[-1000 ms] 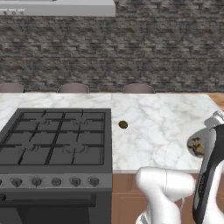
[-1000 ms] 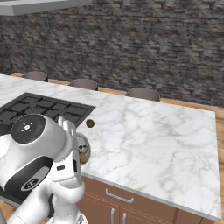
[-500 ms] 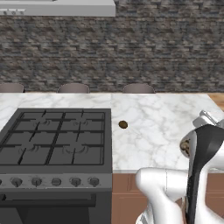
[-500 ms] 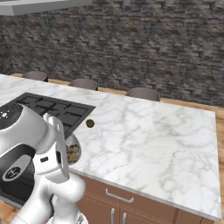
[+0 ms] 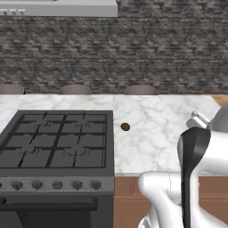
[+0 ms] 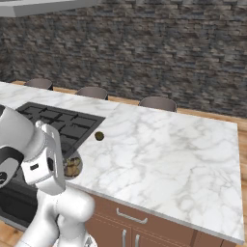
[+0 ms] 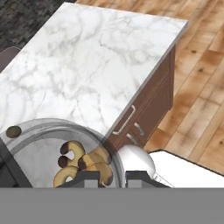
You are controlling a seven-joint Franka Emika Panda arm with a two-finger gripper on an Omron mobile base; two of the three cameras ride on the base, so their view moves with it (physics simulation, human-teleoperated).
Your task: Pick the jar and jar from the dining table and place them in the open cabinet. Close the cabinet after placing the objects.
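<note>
Jaws (image 7: 110, 175) clamped on short brown-chunk jar (image 7: 65, 153), lower left of hand view, lifted off desk (image 6: 169, 144). First pick done; cabinet placement, second jar, door closing all pending.

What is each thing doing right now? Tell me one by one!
gripper: shut on the jar's rim.
jar: held up, brown chunks inside, no lid seen.
brown lump: lying on the dining table.
drawers: closed.
gas hob: no flames.
</note>
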